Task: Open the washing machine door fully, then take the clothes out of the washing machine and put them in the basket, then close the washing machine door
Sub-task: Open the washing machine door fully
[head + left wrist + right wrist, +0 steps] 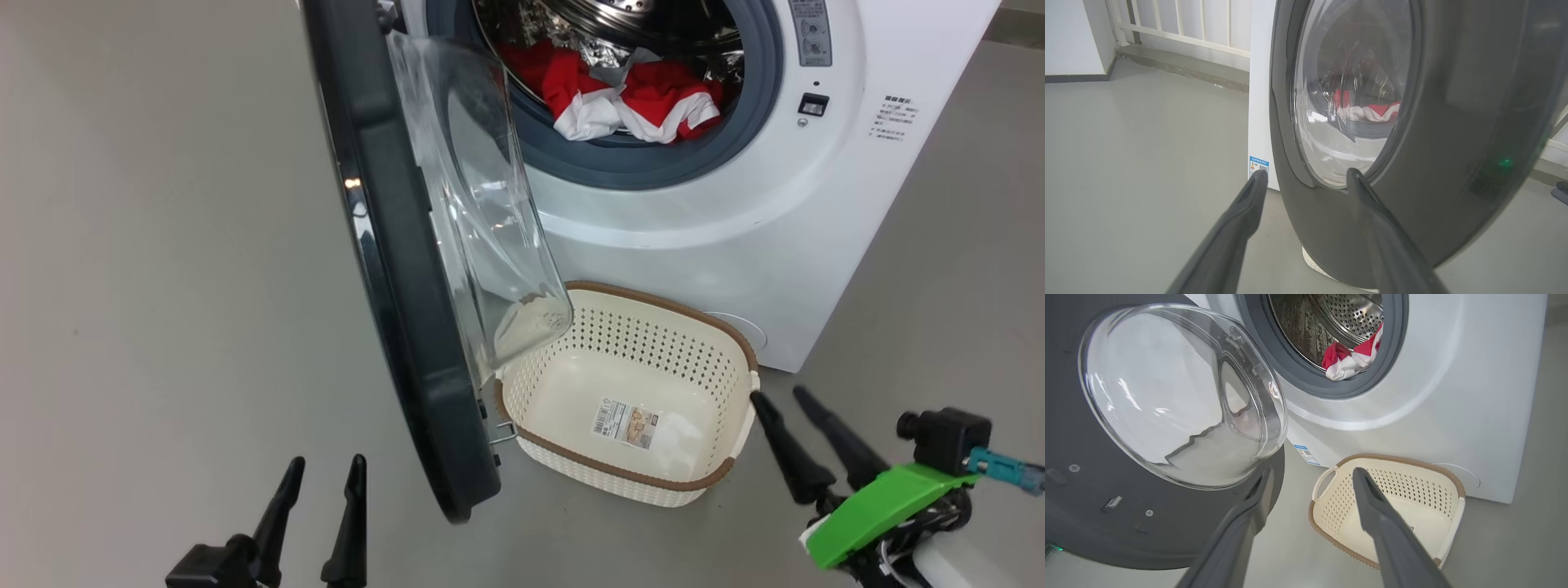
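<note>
Grey floor [122, 327] carries the washing machine [816, 245]. Just in front of it sits the basket [653, 304], which holds nothing but a paper label [627, 423]. The washing machine door [392, 286] stands roughly square to the machine front, not fully swung back. Its glass bowl [482, 204] overhangs the basket's left end. The clothes [637, 98] lie heaped at the mouth of the drum [653, 20], resting on the grey seal [637, 167].

Left tool [326, 461]: released and empty, near the door's outer face, not touching it. Right tool [777, 394]: released and empty, just beside the basket's right rim.

Probable hazards:
- A push on the glossy door rim may slip off.
- A reach into the drum with the door half-open may strike the glass bowl.
- A trailing garment may snag on the seal or land beside the basket.
</note>
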Tool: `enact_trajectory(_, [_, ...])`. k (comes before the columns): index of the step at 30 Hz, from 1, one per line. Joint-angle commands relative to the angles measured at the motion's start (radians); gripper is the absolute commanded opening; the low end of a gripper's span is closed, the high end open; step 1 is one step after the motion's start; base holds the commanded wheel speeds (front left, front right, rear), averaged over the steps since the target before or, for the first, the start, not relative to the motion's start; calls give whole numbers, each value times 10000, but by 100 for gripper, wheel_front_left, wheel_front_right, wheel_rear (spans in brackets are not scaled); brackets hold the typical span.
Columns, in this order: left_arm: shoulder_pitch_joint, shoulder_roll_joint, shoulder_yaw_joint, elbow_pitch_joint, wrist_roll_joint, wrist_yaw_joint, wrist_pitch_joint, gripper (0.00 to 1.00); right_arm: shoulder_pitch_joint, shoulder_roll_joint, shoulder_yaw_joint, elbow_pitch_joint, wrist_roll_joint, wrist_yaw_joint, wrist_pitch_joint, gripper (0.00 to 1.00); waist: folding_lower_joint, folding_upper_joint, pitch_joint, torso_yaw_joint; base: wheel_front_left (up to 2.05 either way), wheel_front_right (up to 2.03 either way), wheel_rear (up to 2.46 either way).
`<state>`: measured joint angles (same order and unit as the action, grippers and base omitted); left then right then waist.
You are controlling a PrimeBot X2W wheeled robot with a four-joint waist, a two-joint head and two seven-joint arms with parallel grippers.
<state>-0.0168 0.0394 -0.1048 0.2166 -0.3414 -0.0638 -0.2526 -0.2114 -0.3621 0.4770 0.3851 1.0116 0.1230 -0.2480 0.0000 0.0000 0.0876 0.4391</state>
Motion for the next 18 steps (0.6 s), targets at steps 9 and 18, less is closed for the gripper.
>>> enact_trajectory(9, [-108,108,328,-240,62,-101,-92,100,931,838,-2046,-1139,-3885,77,-136,100,0,0,11,40,0,0,0])
enact_trajectory(18, [-82,108,308,-271,36,-101,-92,100,1987,1839,-3433,-1588,-6333,77,-136,100,0,0,-14,133,0,0,0])
